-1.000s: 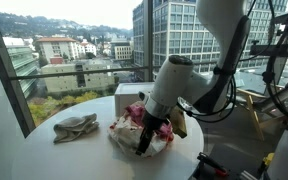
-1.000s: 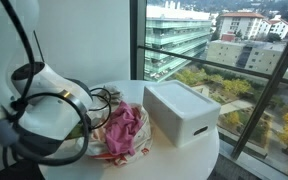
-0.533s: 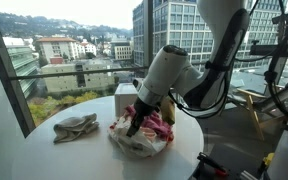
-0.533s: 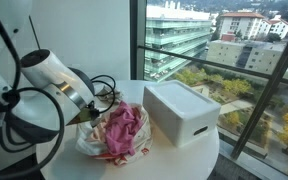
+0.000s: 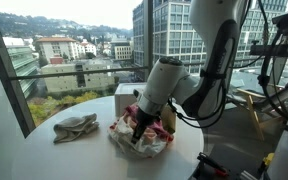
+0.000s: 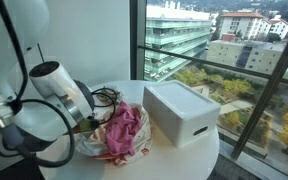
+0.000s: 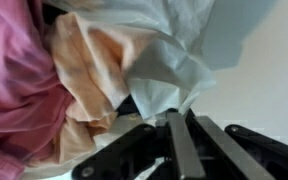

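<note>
The arm (image 5: 212,60) is arching over and reaching steeply down, its wrist tilting, the hand (image 5: 139,128) pointing downward with fingers (image 7: 174,145) pressing nearly together.

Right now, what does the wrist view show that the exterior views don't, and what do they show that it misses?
Only the wrist view: the gripper closed on a fold of white plastic bag, with a peach cloth right beside it.
Only the exterior views: the round shape of the white table, a crumpled grey rag lying apart from the heap, a white box, the robot arm and the city buildings outside.
Shared: the pink cloth in the heap of fabric that the gripper reaches into.
</note>
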`<action>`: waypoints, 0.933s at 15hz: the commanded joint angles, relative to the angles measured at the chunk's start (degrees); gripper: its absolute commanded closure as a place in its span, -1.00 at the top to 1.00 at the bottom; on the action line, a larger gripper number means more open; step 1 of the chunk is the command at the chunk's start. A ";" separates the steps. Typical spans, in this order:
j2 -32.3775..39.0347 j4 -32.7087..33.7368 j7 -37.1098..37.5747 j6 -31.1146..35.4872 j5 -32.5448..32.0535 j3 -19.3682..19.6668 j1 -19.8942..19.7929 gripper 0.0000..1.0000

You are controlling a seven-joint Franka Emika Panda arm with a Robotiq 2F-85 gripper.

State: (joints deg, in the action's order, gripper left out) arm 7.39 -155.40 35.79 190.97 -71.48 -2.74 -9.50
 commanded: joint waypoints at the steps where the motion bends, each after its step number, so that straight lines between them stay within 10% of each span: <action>1: 2.60 0.83 -1.23 0.30 2.29 0.07 0.56 -0.77; 8: 17.48 1.01 1.24 6.39 -2.99 -7.52 -11.21 -0.76; 14: 8.86 -2.32 9.42 13.15 -15.32 -11.88 -20.15 -0.76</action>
State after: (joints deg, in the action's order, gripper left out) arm 24.11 -155.48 40.32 200.12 -82.47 -12.97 -27.30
